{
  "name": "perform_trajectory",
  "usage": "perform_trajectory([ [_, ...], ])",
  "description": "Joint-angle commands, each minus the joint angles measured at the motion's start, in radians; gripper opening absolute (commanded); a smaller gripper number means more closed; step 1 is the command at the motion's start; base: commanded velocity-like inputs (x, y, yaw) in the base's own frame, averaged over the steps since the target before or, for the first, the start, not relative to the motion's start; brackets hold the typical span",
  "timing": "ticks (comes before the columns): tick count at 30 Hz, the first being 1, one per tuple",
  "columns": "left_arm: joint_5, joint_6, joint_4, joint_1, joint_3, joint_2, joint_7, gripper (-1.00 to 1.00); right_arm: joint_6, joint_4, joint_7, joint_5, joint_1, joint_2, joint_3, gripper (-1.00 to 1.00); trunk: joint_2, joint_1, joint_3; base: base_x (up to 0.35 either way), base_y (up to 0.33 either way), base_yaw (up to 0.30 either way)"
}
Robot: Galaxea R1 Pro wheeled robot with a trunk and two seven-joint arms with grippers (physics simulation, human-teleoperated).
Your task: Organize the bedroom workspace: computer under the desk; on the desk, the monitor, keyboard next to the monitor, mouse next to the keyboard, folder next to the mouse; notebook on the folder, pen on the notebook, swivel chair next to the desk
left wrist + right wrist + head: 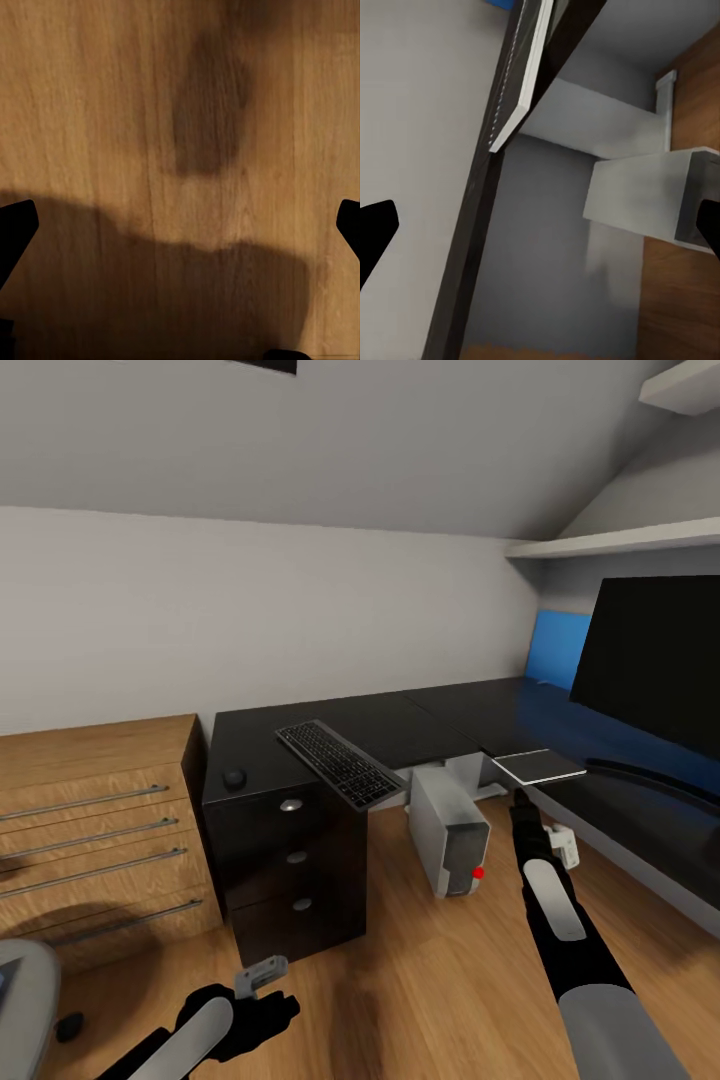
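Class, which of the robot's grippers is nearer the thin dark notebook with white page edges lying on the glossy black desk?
Right. The right gripper reaches up just below the notebook; the left gripper hangs low over the floor.

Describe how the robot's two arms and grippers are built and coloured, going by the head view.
Both arms are matte black with glossy white oval cover panels. The right arm adds a grey cylindrical segment nearest the camera and a small white-grey block at its wrist. The left arm carries a similar grey block. Gripper fingertips are black. No cables or markings show.
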Motion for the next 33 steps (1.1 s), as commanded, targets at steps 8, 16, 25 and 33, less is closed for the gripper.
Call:
perform_trajectory([
  [8,0.004,0.000,-0.001,-0.001,-0.024,-0.002,0.006,1.00,-0.006,-0.001,0.002,-0.123,-0.001,0.003,0.000,1.00,-0.001,0.000,-0.001,0.000,0.000,0.000],
  [16,0.004,0.000,-0.001,-0.001,-0.031,-0.003,0.006,1.00,-0.050,-0.001,0.009,-0.281,-0.001,0.002,-0.001,1.00,-0.001,0.000,-0.001,0.000,0.000,0.000],
  [25,0.004,0.000,-0.001,-0.001,-0.031,-0.003,0.006,1.00,-0.280,0.003,0.018,-0.304,-0.001,0.026,0.056,1.00,-0.001,0.000,-0.001,0.000,0.000,0.000],
  [33,0.004,0.000,-0.001,-0.001,-0.032,-0.003,0.006,1.00,-0.304,0.005,0.100,-0.297,-0.001,0.034,0.100,1.00,-0.001,0.000,-0.001,0.000,0.000,0.000],
])
